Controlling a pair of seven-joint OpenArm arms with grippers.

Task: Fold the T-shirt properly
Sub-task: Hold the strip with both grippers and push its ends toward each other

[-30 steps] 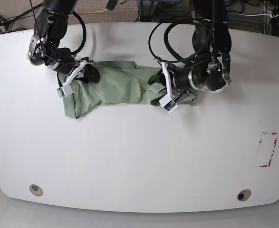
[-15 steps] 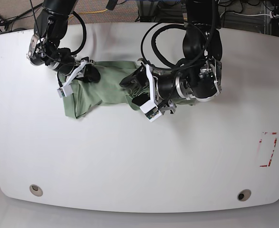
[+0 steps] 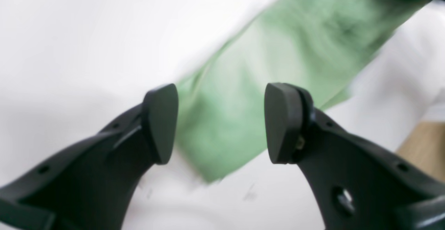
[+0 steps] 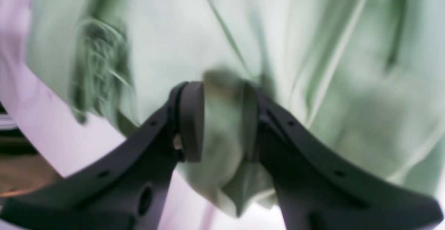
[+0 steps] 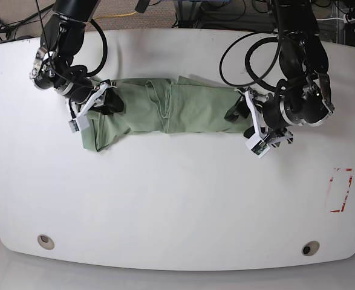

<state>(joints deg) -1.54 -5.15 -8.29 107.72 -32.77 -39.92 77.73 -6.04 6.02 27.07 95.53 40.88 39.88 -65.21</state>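
Observation:
The pale sage-green T-shirt (image 5: 183, 109) lies as a long wrinkled band across the far half of the white table (image 5: 177, 205). My right gripper (image 5: 107, 101) is at the shirt's left end, shut on a bunch of its fabric; in the right wrist view (image 4: 220, 118) cloth (image 4: 347, 84) fills the gap between the jaws. My left gripper (image 5: 239, 115) is at the shirt's right end. In the left wrist view (image 3: 220, 118) its fingers (image 3: 161, 118) stand wide apart, with a blurred end of the shirt (image 3: 278, 42) lying on the table beyond them, not held.
A red-outlined rectangle (image 5: 340, 190) is marked near the table's right edge. Two round holes (image 5: 44, 241) (image 5: 310, 248) sit near the front edge. Cables and floor lie beyond the table's far edge.
My left arm swung to the shirt's middle, then back to the right. The shirt's right part now lies stretched out flat. My right gripper stayed at the left end.

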